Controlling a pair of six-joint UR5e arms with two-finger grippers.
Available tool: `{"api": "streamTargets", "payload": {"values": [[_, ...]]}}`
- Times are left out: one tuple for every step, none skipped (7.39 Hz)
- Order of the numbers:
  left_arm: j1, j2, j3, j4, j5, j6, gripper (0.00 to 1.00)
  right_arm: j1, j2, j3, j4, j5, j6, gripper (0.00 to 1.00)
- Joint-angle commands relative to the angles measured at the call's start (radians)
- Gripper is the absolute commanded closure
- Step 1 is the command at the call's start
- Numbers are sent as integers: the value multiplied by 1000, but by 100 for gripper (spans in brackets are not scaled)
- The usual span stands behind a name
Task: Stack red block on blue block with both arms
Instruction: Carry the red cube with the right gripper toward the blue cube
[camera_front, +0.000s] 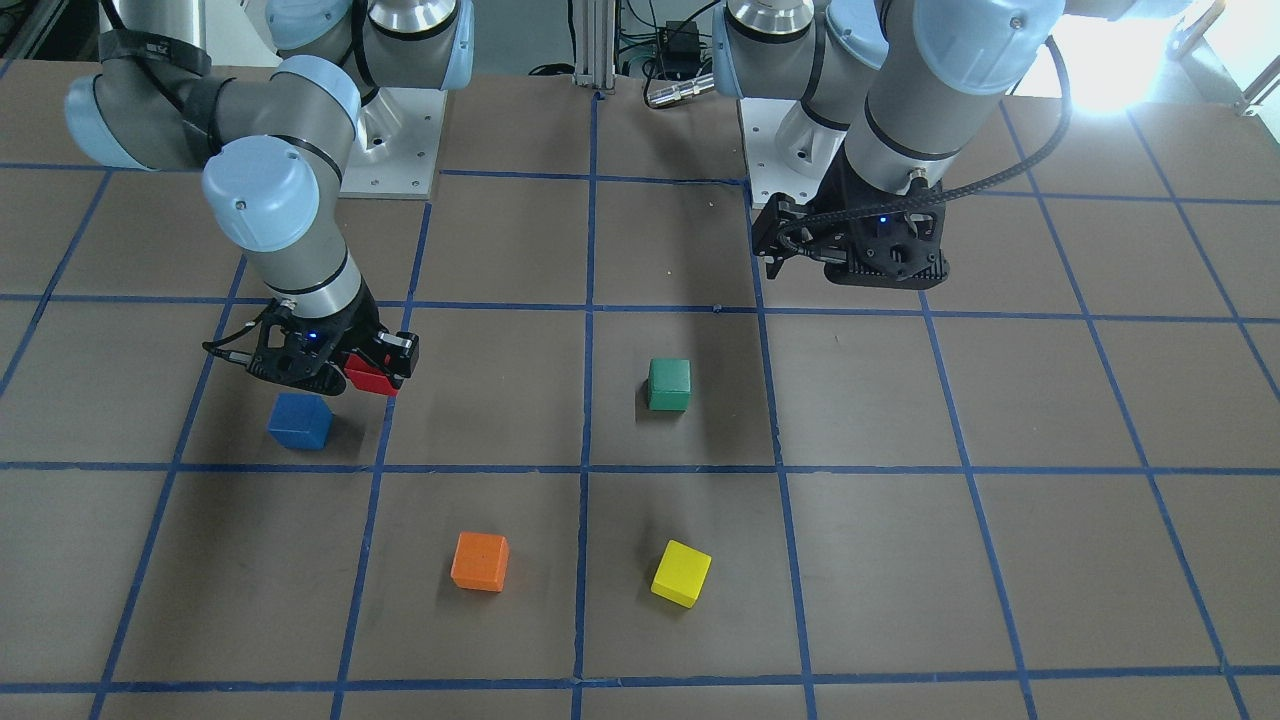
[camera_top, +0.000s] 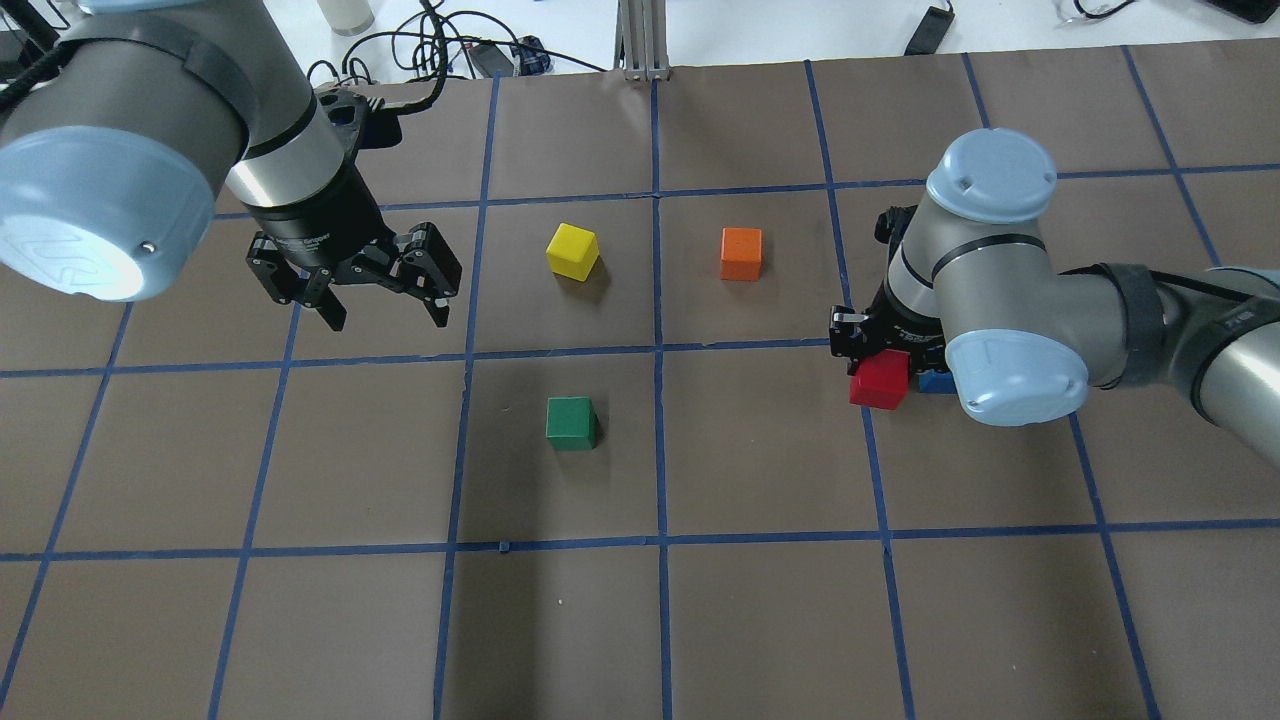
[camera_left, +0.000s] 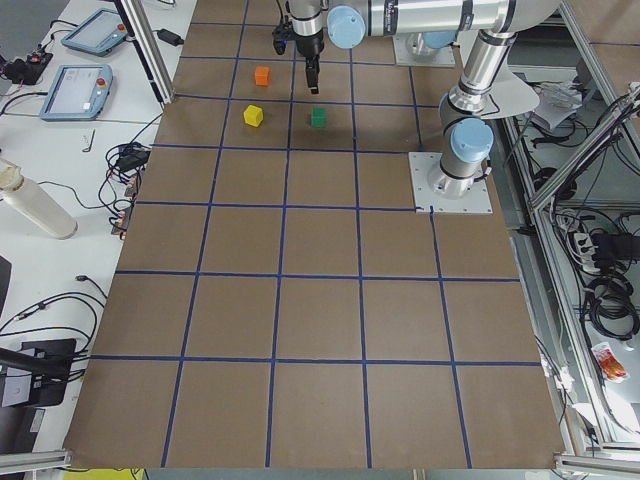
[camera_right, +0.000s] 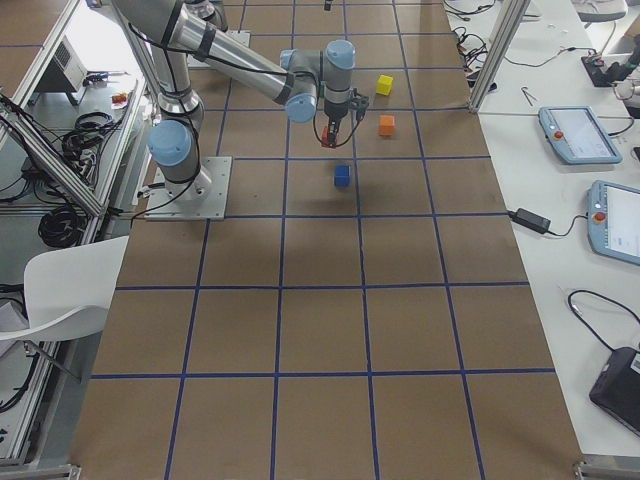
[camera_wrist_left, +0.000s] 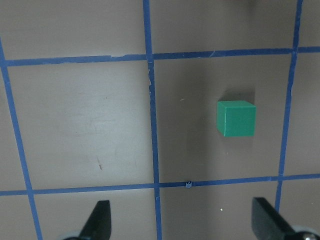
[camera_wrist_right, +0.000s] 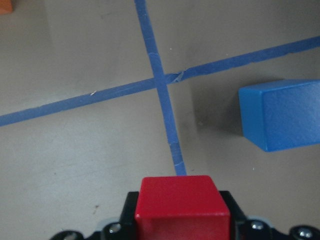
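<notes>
The red block (camera_wrist_right: 182, 200) is held tight in the right tool (camera_front: 368, 377), raised just beside the blue block (camera_front: 299, 420) at centre left. It should be lined up squarely above, then lowered slowly. The left tool (camera_top: 388, 320) is spread wide, empty.

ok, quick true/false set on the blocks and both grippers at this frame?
1. The right gripper is shut on the red block. True.
2. The red block already sits on the blue block. False: it is held off the table, beside the blue block, whose top is bare.
3. The left gripper holds the green block. False: its fingers are open and empty, and the green block stands on the table, untouched.
4. The orange block and the yellow block stand apart on the table. True.
</notes>
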Motion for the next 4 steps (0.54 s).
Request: {"api": "streamTargets", "payload": {"values": [[0,1,0,-2,1,0,0,-22,-8,8,-17,-46,-70,100],[0,2,1,-2,1,0,0,-30,-6,5,-51,-48,-99,100],[0,1,1,-2,1,0,0,-69,-8,0,-75,-44,-139,100],[0,1,0,-2,1,0,0,-114,-9,0,-72,-31,-143,100]]}}
